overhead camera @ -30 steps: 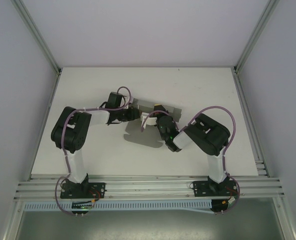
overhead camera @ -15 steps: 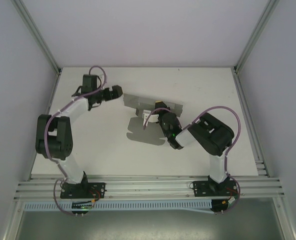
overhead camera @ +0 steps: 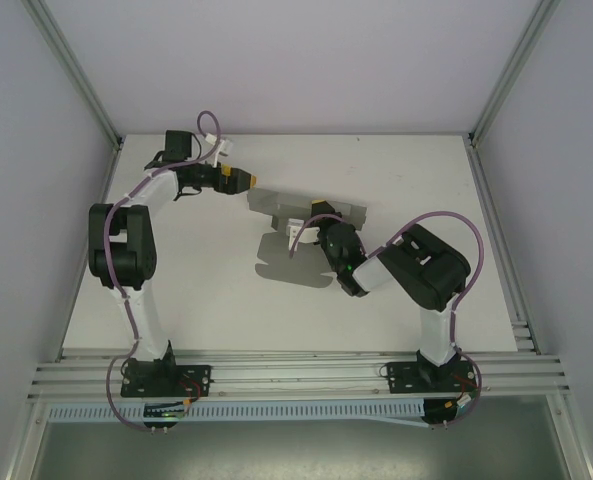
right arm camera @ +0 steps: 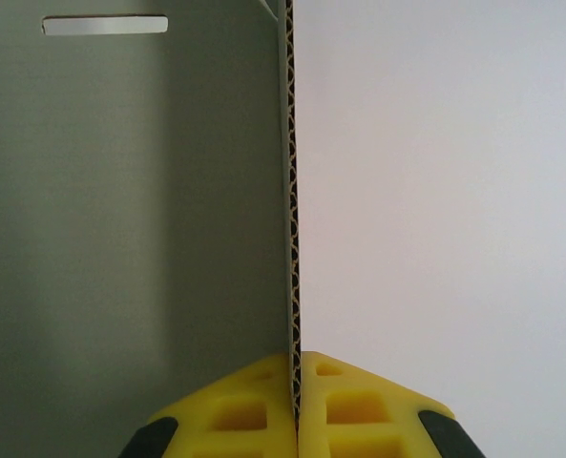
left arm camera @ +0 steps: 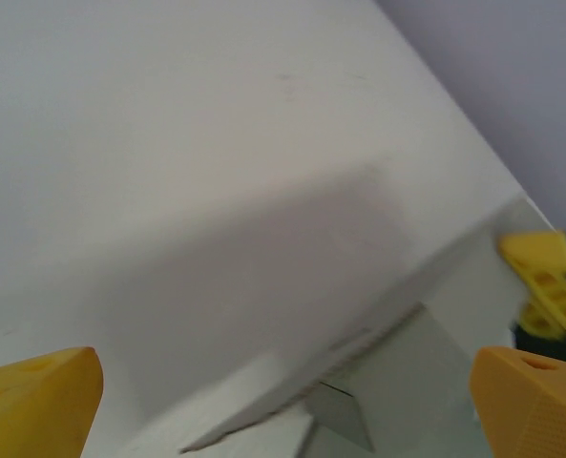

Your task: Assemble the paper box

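Observation:
The paper box (overhead camera: pixel 301 208) is a flat grey die-cut card sheet in the middle of the table, its far panel tilted up. My right gripper (overhead camera: pixel 314 224) is shut on an edge of that sheet. In the right wrist view the yellow pads (right arm camera: pixel 254 410) pinch the corrugated edge at my right gripper (right arm camera: pixel 295 367), and the grey panel (right arm camera: pixel 120 239) with a slot stretches to the left. My left gripper (overhead camera: pixel 242 180) stands open just left of the sheet's far-left corner, apart from it. In the left wrist view its fingertips (left arm camera: pixel 34 401) are wide apart, with the card's raised edge (left arm camera: pixel 387 377) ahead.
The white table (overhead camera: pixel 176 290) is fenced by metal rails at left and right, with grey walls behind. The sheet's lower flaps (overhead camera: pixel 284 262) lie flat towards the near side. The right arm's elbow (overhead camera: pixel 426 265) sits right of the sheet.
My left gripper has opened, let go of the sheet and swung away to the far left. The right gripper stays shut on the sheet's edge.

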You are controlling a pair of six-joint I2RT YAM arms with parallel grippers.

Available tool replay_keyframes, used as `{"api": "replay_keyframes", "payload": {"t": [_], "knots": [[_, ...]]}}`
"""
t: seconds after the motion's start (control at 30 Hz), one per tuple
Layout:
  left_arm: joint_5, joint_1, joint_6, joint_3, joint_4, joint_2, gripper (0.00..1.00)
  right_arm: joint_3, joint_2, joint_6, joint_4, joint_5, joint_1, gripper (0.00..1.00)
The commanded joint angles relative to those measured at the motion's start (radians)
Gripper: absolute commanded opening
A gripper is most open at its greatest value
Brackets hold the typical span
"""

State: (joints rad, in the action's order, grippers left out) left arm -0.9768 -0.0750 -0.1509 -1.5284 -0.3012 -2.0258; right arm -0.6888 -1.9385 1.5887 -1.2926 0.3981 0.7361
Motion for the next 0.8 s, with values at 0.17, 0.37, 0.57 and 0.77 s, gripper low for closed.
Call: {"api": "replay_keyframes", "payload": {"t": [0.17, 0.37, 0.57, 0.77], "knots": [[-0.047, -0.041, -0.266, -0.184, -0.273, -0.129, 0.93, -0.034, 0.015, -0.005, -0.02, -0.007, 0.001, 0.0], [-0.027, -0.076, -0.308, -0.2, -0.316, -0.14, 0.71, -0.059, 0.014, -0.019, 0.022, 0.018, 0.005, 0.0], [0.135, -0.082, -0.236, -0.097, -0.214, -0.047, 0.32, -0.077, -0.002, -0.007, 0.013, 0.04, 0.002, 0.0], [0.333, -0.13, -0.147, -0.04, -0.16, 0.006, 0.14, -0.089, -0.004, -0.016, 0.016, 0.063, 0.007, 0.0]]}}
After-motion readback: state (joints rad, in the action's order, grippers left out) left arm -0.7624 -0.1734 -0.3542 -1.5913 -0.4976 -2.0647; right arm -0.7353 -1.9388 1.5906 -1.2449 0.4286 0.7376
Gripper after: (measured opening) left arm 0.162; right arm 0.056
